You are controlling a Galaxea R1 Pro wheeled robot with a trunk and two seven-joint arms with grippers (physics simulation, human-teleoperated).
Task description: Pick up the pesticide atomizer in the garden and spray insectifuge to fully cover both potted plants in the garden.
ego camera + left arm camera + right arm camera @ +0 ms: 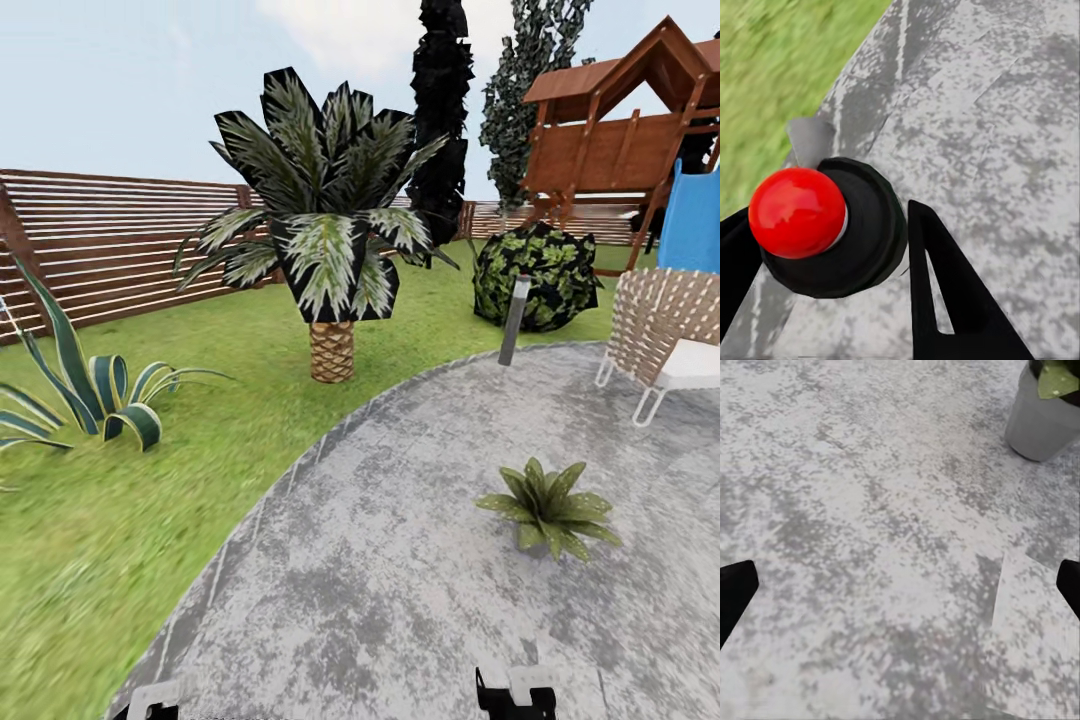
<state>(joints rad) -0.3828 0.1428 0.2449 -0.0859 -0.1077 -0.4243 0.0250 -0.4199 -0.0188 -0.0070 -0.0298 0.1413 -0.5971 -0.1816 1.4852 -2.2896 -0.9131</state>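
In the left wrist view my left gripper (829,217) is shut on the pesticide atomizer (832,232), seen end-on as a dark round body with a glossy red knob and a small grey nozzle. One potted plant (548,505), a low rosette of pointed green leaves, stands on the round grey stone patio (400,580) ahead and to the right. Its grey pot (1042,420) appears at the edge of the right wrist view, beyond my right gripper (906,574), which is open over bare stone. At the lower edge of the head view sit the tips of the left gripper (150,700) and right gripper (515,695).
A thick-trunked palm (330,260) and a striped spiky plant (90,395) grow on the lawn (150,520) to the left. A dark bush (535,275), grey lamp post (514,320) and wicker chair (665,335) border the patio's far right. A slat fence (110,240) and playset (630,130) stand behind.
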